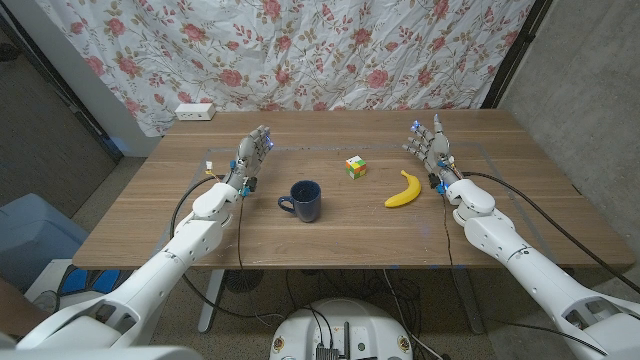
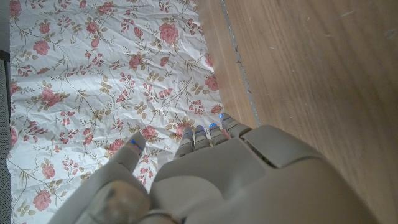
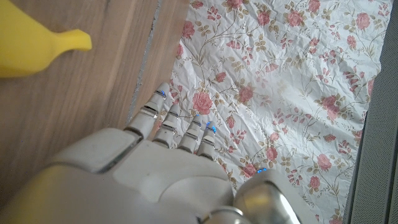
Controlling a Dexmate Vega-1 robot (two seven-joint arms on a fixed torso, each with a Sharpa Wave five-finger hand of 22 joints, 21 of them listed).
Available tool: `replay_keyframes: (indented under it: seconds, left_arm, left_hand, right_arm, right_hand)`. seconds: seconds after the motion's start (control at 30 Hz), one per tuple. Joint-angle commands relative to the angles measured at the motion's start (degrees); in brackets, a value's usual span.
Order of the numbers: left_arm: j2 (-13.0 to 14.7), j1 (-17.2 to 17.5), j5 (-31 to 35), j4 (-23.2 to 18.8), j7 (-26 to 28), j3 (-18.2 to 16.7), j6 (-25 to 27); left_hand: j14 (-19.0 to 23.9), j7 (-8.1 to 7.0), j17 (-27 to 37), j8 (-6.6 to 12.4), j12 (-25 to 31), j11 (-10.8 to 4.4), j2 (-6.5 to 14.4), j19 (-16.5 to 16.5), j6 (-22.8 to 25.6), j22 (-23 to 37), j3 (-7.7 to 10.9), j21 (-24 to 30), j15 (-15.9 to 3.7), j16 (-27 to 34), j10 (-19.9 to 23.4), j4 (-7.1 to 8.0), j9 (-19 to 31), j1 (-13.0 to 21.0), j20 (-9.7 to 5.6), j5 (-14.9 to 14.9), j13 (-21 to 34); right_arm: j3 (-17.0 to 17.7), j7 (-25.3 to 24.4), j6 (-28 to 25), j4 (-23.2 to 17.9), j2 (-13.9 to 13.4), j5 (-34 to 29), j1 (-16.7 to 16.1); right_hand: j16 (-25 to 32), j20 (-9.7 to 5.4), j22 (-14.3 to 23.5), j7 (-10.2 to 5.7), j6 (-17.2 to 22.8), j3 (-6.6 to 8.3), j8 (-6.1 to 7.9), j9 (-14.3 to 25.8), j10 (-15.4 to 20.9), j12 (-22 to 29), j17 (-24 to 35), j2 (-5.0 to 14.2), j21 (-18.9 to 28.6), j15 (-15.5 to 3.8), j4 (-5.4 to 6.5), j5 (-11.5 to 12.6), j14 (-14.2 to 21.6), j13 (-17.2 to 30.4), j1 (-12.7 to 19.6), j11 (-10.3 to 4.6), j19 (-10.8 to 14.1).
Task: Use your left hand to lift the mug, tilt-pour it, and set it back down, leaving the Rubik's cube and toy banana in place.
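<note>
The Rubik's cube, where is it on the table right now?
In the head view the Rubik's cube sits near the table's middle, between the dark blue mug on its left and the toy banana on its right, slightly farther back than both.

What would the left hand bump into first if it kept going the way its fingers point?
Probably nothing on the table: the left hand points toward the flowered curtain, with only bare table ahead. The mug sits off to its side.
</note>
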Motion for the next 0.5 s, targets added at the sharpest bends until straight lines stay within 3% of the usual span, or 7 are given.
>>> replay_keyframes:
  seconds: [0.03,0.5]
  left_arm:
    - [2.17,2.55,-0.18,-4.31,-0.77,-0.42,0.05]
    - [6.29,5.91,-2.73,-8.37,-2.85,-2.99,0.80]
  left_hand:
    - [-0.20,-0.53,0.06,0.26,0.23,-0.40,2.33,-0.28,0.34,0.11,0.14,0.26,-1.35,0.13,-0.16,-1.13,0.13,0.76,-3.75,0.16,0.06]
    - [0.35,-1.09,0.06,0.42,0.10,-1.16,0.11,0.07,0.67,0.01,0.24,0.05,-1.95,0.00,0.60,-6.17,0.15,2.99,-4.19,-0.45,0.06]
  right_arm:
    - [0.00,-0.05,-0.01,-0.09,-0.01,-0.01,-0.05]
    - [-0.01,0.06,0.05,0.14,0.04,0.01,0.07]
  right_hand:
    - [0.31,0.02,0.26,-0.34,-0.05,0.07,0.20,0.11,0.37,0.27,0.11,0.52,0.36,-2.95,0.39,0.22,0.26,0.20,0.11,0.04,0.20]
    - [0.30,0.01,0.26,-0.34,-0.04,0.07,0.21,0.11,0.43,0.30,0.11,0.52,0.35,-2.93,0.39,0.22,0.24,0.20,0.12,0.11,0.17]
